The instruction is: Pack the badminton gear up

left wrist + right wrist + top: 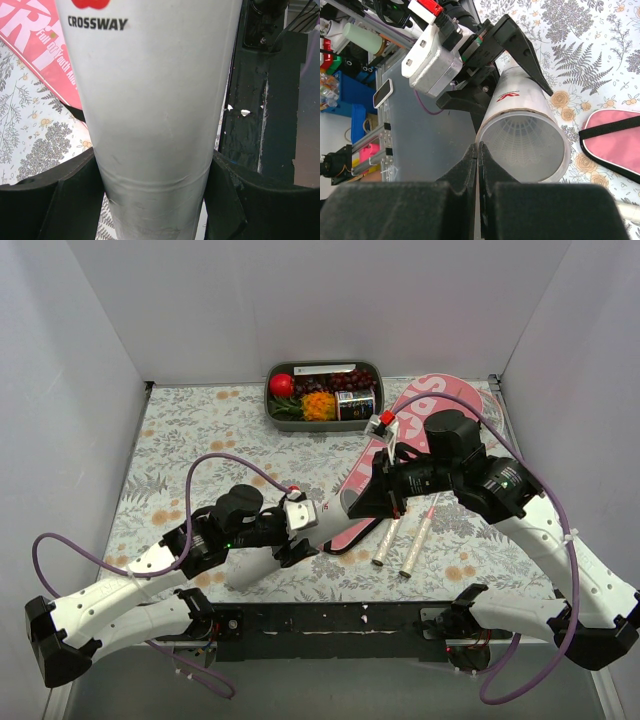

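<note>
My left pincer [159,200] grasps the white tube [520,107] above the counter [200,420], long axis pointing right toward the pink bag [615,140]; my right pincer [478,150], clenched shut, sits at its open mouth.

Table [200,430] has a floral-print cover. Lying on it: a grey food tray [268,398] at the far edge, the long pink racket bag [418,398] just right of it, and two pale racket handles [386,543] nearer the front
</note>
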Controlling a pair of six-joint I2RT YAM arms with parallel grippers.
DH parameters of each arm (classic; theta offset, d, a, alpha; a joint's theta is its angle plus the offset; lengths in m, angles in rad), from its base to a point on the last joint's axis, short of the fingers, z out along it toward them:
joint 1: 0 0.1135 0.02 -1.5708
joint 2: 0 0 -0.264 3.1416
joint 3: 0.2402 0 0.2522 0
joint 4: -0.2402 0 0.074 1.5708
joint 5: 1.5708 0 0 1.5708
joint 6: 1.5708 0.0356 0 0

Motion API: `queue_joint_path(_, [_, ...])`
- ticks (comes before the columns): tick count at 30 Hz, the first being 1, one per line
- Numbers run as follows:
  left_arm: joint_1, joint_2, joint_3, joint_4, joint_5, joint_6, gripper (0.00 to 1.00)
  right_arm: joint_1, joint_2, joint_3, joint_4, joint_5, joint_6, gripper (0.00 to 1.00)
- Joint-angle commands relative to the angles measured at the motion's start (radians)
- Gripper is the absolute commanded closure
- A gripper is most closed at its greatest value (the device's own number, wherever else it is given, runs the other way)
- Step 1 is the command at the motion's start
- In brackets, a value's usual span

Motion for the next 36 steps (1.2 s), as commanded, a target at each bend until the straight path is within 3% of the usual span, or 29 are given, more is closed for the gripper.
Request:
queue_joint_path(1, [-0.004,-0.028,0.034,0.033,-0.010,0.012,1.00,0.020,0.003,-0.017,0.002,-0.038,-0.015,0.96])
queue_joint_path(15, [-0.004,-0.044,0.033,0.043,-0.016,0.017,1.00,0.106,0.032,-0.060,0.056,-0.032,0.018,0.92])
queue_joint_path(25, [-0.004,-0.074,0.046,0.051,-0.012,0.026,1.00,0.157,0.055,-0.087,0.065,-0.029,0.018,0.69])
queue_joint_path(30, [-0.006,-0.080,0.053,0.057,-0.004,0.031,1.00,0.166,0.057,-0.098,0.088,-0.041,0.028,0.65])
queue_joint_path(36, [-0.006,-0.097,0.046,0.056,0.007,0.028,1.00,0.166,0.063,-0.018,0.032,0.071,0.012,0.64])
